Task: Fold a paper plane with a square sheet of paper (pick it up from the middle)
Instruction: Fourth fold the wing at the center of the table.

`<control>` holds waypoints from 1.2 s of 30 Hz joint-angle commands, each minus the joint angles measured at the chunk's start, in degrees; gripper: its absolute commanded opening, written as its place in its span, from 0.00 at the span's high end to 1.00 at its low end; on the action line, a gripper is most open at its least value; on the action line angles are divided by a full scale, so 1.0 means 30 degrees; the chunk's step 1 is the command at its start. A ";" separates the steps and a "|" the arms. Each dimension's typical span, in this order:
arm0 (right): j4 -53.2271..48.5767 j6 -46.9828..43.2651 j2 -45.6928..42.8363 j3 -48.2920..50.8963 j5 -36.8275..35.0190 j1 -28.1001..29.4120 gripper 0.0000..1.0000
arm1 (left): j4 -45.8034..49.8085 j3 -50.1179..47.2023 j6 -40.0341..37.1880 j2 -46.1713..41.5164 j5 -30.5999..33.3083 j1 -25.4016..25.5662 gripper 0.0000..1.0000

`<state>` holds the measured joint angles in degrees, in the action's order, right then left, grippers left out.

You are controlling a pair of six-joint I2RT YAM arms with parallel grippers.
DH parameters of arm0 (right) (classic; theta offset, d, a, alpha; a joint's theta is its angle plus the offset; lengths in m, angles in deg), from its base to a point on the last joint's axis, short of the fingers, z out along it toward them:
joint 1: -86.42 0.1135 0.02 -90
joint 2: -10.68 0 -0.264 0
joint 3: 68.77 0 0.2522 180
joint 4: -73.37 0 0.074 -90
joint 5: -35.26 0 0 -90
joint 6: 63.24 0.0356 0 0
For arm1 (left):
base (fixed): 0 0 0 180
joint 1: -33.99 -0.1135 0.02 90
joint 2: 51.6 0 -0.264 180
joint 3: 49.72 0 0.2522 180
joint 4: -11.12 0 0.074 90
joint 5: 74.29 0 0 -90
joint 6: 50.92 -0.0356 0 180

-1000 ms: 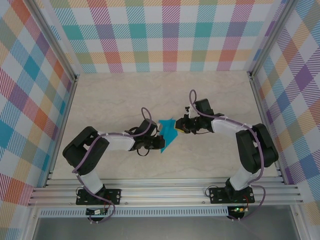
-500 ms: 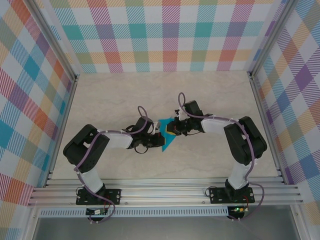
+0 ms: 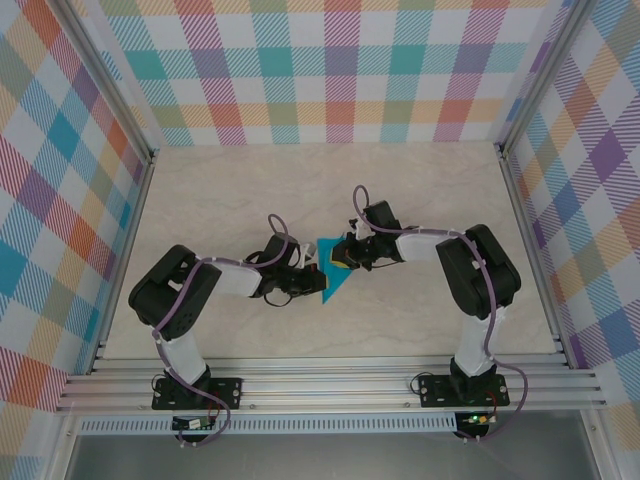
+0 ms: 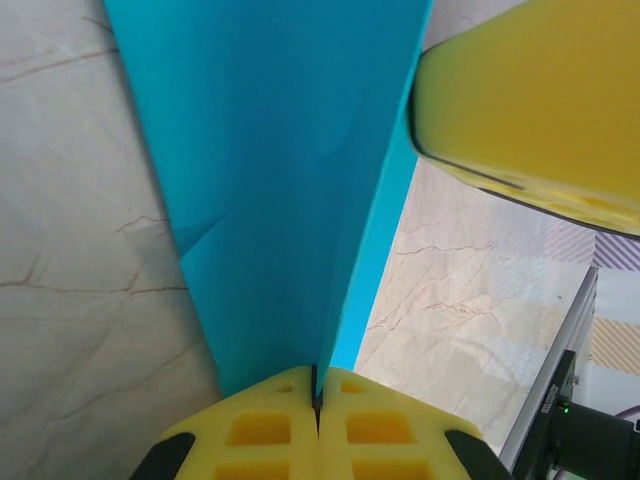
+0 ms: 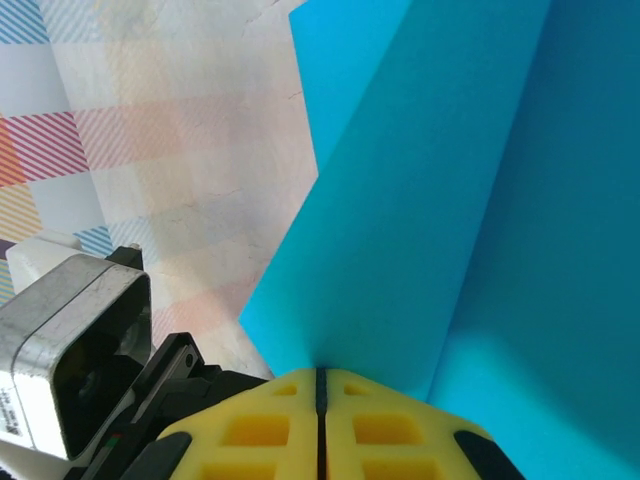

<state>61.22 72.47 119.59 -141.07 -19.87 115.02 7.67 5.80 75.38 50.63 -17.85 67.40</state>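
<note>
The square sheet of paper (image 3: 334,284) is teal and folded into a narrow pointed wedge like a paper plane, held mid-table between the two arms. In the left wrist view the paper (image 4: 270,180) rises as a long triangle with a raised centre fold, and my left gripper (image 4: 317,390) is shut on that fold's near end. From above, the left gripper (image 3: 315,283) sits at the paper's left side. My right gripper (image 3: 345,258) meets it from the right. Its yellow fingers are shut (image 5: 320,378) on an edge of the paper (image 5: 450,200). One right fingertip (image 4: 530,90) shows beside the paper.
The marble-look table (image 3: 240,190) is walled by plaid panels (image 3: 330,70) at the back and both sides. An aluminium rail (image 3: 330,385) runs along the near edge. The left wrist's camera housing (image 5: 70,350) sits close to the right fingers.
The right arm has swung left, bringing its gripper in against the paper and closing it on the paper's edge. The left gripper has stayed shut on the fold.
</note>
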 commanded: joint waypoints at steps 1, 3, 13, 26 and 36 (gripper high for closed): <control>0.0369 0.0148 0.0363 -0.0667 -0.0126 0.0048 0.92 | -0.0929 -0.0297 0.0448 0.0530 -0.0869 -0.0528 0.95; 0.0338 0.0143 0.0408 -0.0724 -0.0147 0.0047 0.91 | -0.1104 -0.0272 0.0626 0.0735 -0.1252 -0.0726 0.95; 0.0402 0.0103 0.0577 -0.0857 0.0275 0.0265 0.90 | -0.2642 -0.0501 0.1779 0.1367 -0.2534 -0.1437 0.96; -0.0425 0.0024 0.1305 -0.1841 -0.0159 0.0549 0.90 | -0.2580 -0.0441 0.2214 0.1635 -0.2896 -0.1835 0.97; -0.1011 0.0114 0.1953 -0.2369 -0.1469 0.0545 0.90 | -0.2337 -0.0008 0.2317 0.2094 -0.3584 -0.2043 0.98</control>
<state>59.47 72.82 124.22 -146.19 -22.91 116.34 -0.35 4.81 82.59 55.49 -28.27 62.17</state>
